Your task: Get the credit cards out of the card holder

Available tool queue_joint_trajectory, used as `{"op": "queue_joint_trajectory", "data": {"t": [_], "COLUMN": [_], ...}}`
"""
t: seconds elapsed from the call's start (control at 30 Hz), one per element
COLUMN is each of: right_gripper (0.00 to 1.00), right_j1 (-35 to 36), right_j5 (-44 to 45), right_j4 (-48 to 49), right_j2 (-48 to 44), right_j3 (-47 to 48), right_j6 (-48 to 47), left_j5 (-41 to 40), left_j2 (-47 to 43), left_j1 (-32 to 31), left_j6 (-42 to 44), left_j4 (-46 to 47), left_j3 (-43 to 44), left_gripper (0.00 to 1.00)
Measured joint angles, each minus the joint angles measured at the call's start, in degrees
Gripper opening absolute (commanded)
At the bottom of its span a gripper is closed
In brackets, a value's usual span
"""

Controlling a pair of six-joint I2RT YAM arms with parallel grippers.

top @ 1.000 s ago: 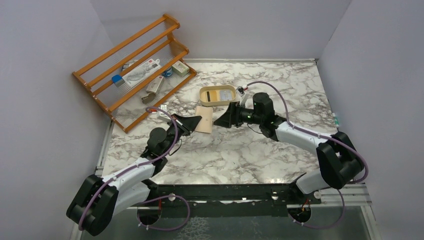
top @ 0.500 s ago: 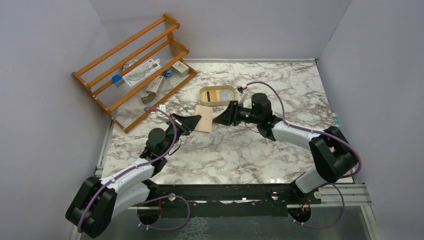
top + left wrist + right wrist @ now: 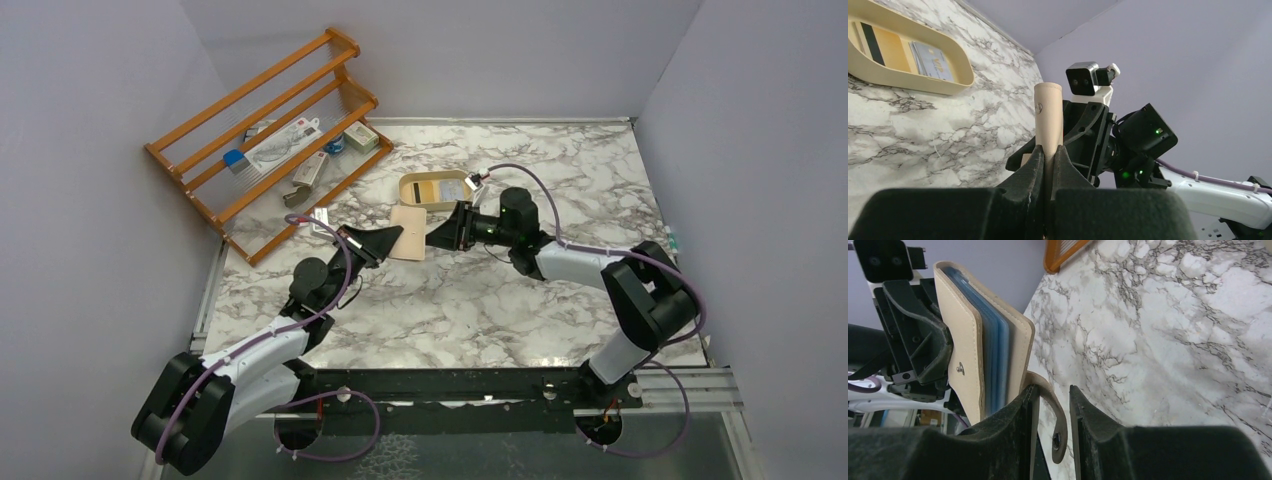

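The tan card holder (image 3: 410, 248) is held on edge above the table by my left gripper (image 3: 392, 238), which is shut on its cover in the left wrist view (image 3: 1049, 150). In the right wrist view the card holder (image 3: 963, 325) is slightly open and light blue credit cards (image 3: 995, 352) show between its covers. My right gripper (image 3: 1050, 390) is narrowly open, with the curled snap tab (image 3: 1055, 412) between its fingers; a gap shows beside the tab. In the top view the right gripper (image 3: 435, 237) is at the holder's right edge. Several more cards lie in the tray, among them a light blue one (image 3: 930, 60) and a yellowish one with a black stripe (image 3: 888, 47).
The oval cream-yellow tray (image 3: 405, 190) sits just behind the card holder; its rim (image 3: 913, 85) also shows in the left wrist view. A wooden rack (image 3: 270, 135) with small items stands at the back left. Grey walls close in the marble table on three sides.
My right gripper has moved left, up to the card holder's right edge. The left gripper has kept hold of the holder, shifting only slightly.
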Motion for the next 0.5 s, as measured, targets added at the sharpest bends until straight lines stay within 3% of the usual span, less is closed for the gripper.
{"op": "queue_joint_trajectory", "data": {"t": [0.37,0.5], "right_gripper": [0.34,0.52], "right_j1": [-0.1,-0.1], "right_j5": [-5.0,-6.1], "right_j4": [9.4,10.5], "right_j2": [3.4,3.6], "right_j3": [0.0,0.0], "right_j6": [4.6,4.9], "left_j5": [0.3,0.3], "left_j2": [1.0,1.0], "left_j1": [0.0,0.0], "left_j6": [-1.9,-2.1], "left_j4": [4.3,5.4], "left_j3": [-0.8,-1.2], "left_gripper": [0.00,0.00]}}
